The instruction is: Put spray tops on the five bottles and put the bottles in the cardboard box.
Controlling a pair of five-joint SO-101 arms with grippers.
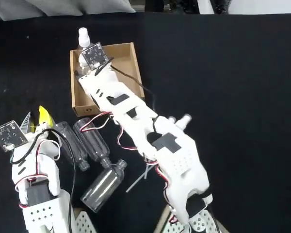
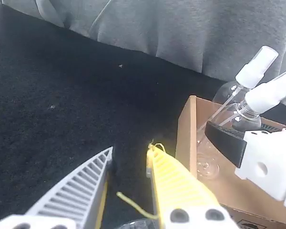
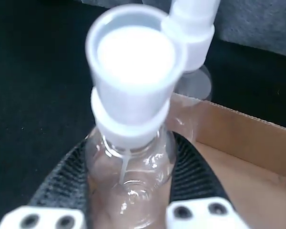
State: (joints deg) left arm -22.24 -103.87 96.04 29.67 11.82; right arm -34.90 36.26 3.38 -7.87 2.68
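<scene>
Overhead, on a black cloth tabletop (image 1: 242, 97) edged by grey fabric (image 2: 181, 28), the right gripper (image 3: 128, 179) clamps a spray-topped bottle (image 3: 128, 157) at the cardboard box's (image 1: 136, 68) far corner while the left gripper (image 2: 130, 157) hangs parted nearby.

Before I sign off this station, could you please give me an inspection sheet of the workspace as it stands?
Surface: black cloth table.
Job's things: cardboard box; held bottle with a spray top, upright within the box; second topped bottle beside it; three topless bottles lying by the left arm; two loose spray tops beside the right arm.
Clutter: nothing seen.
Claws: right claw shut on the held bottle; left claw open and empty.
Cables: black cable crossing the box; red wires along the arm.
Surroundings: grey fabric behind the table.
</scene>
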